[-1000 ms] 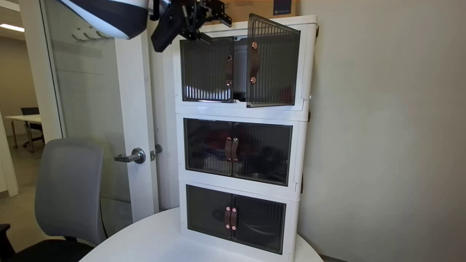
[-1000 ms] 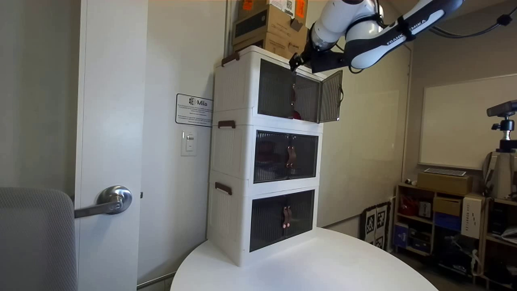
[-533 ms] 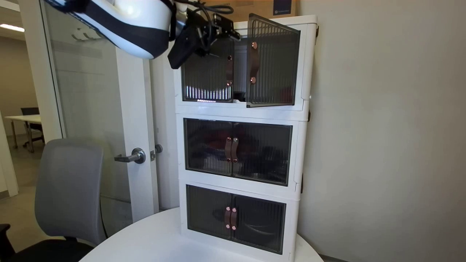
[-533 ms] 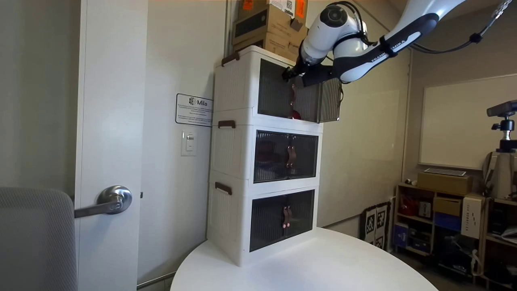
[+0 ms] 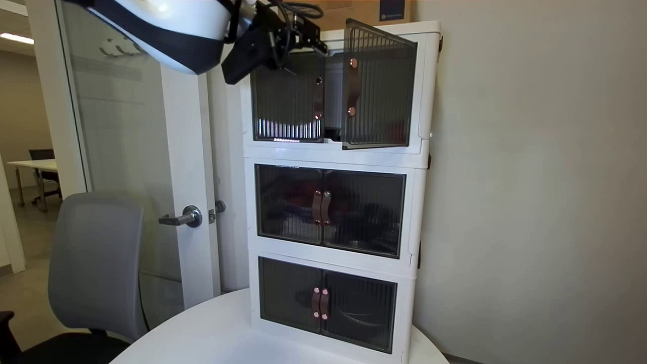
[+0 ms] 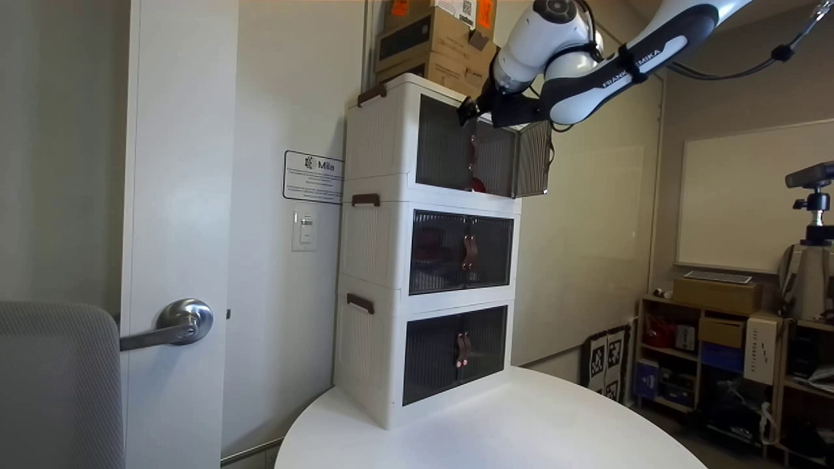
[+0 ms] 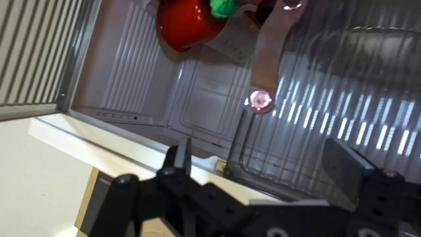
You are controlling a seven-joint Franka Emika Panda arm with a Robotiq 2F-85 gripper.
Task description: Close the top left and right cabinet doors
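The white cabinet has three tiers. Its top left door, smoky and ribbed, sits in or nearly in its frame; it also shows in the wrist view with its brown handle. The top right door stands swung outward, also in an exterior view and at the wrist view's left edge. My gripper is open and empty, in front of the left door's upper part, in both exterior views. Whether a finger touches the door I cannot tell.
Cardboard boxes stand on the cabinet. A red mug and a white cup show inside the top tier. The lower doors are shut. A white round table bears the cabinet; a grey chair stands beside it.
My gripper came down and across the top left door, then drew back up a little. A bright glint now shows on that door's lower edge. The top right door has not moved.
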